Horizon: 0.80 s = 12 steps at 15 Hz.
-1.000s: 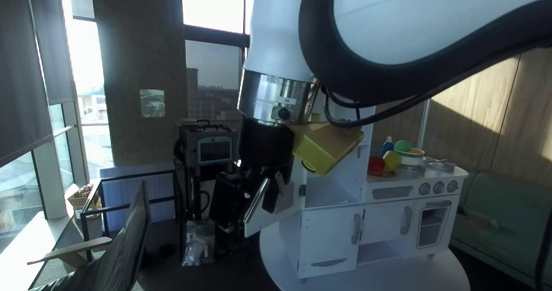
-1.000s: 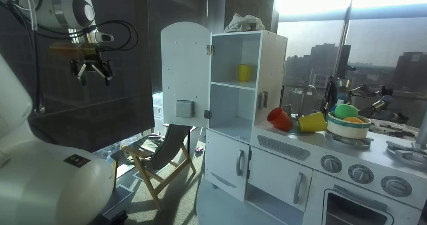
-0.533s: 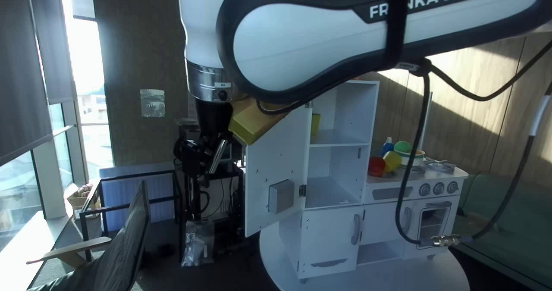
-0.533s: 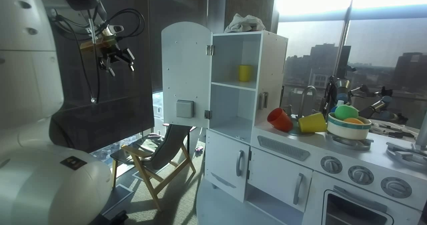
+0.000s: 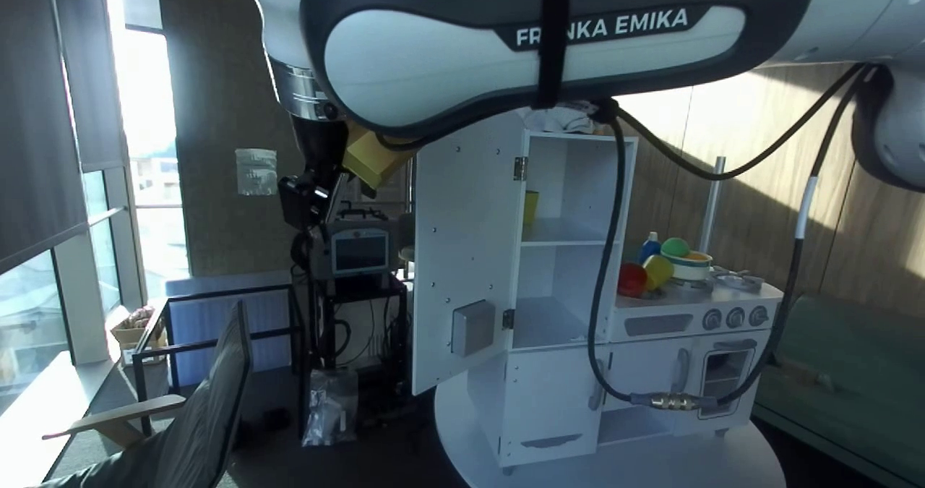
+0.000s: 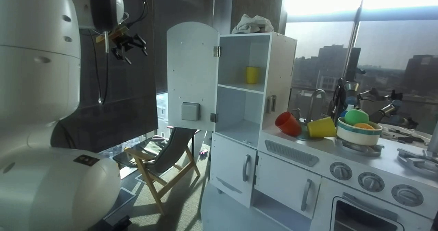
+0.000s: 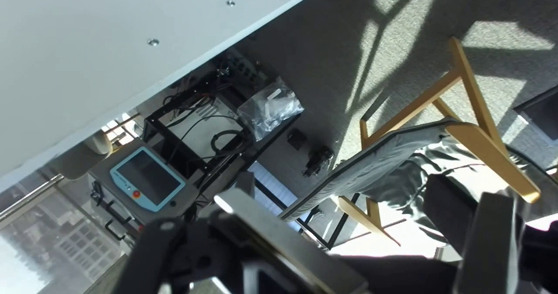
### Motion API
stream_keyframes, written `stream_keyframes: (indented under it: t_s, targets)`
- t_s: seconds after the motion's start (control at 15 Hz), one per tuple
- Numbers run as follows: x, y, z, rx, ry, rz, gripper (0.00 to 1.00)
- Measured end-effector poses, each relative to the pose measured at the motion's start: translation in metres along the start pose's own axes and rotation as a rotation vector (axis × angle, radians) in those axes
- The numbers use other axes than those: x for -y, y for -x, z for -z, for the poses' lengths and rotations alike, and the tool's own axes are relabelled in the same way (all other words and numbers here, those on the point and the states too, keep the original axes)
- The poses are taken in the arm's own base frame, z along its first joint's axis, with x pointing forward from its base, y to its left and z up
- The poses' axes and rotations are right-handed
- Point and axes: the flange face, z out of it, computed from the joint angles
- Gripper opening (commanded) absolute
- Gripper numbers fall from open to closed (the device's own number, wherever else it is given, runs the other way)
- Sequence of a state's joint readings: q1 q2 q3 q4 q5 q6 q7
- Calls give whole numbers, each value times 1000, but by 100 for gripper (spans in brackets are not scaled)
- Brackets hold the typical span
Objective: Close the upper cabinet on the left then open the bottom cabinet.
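The upper cabinet (image 6: 192,63) stands wide open, swung out from the front edge of the tall unit (image 6: 283,63) on two metal hinges (image 6: 217,51), with its inner face and grey panel (image 6: 190,111) showing in both exterior views. At the base of the tall unit the bottom cabinet (image 6: 229,166) is closed, its curved handle (image 6: 245,167) on the side away from those hinges. On the tall unit's upper shelf (image 6: 237,88) a yellow cup (image 6: 252,75) sits upright, and a crumpled pale cloth (image 6: 254,24) lies on top of the tall unit. Off the hinged side of the tall unit, past the upper cabinet's free edge and apart from it, hangs the gripper (image 6: 138,57), its fingers (image 7: 490,237) spread wide, as the wrist view shows, and holding nothing. Also off that side, a wood-framed chair (image 6: 174,149) stands on the floor (image 6: 184,196). On the tall unit's opposite side, the adjoining counter (image 6: 388,161) bears a red cup (image 6: 288,124) and another yellow cup (image 6: 321,127), both tipped, and, farther from the tall unit, a pale bowl (image 6: 356,135) holding a rounded green piece (image 6: 356,116) and an orange piece (image 6: 363,125).
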<state>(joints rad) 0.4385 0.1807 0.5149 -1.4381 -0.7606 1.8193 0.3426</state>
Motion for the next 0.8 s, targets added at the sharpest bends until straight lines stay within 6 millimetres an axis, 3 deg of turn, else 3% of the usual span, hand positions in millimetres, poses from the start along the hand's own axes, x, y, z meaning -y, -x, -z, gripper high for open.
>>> stream_keyframes:
  t_s: [0.33,0.8]
  targets:
    - [-18,-27,-7,-35,87,-21,100]
    - [-77,-38,-19,-11,157,-133,100]
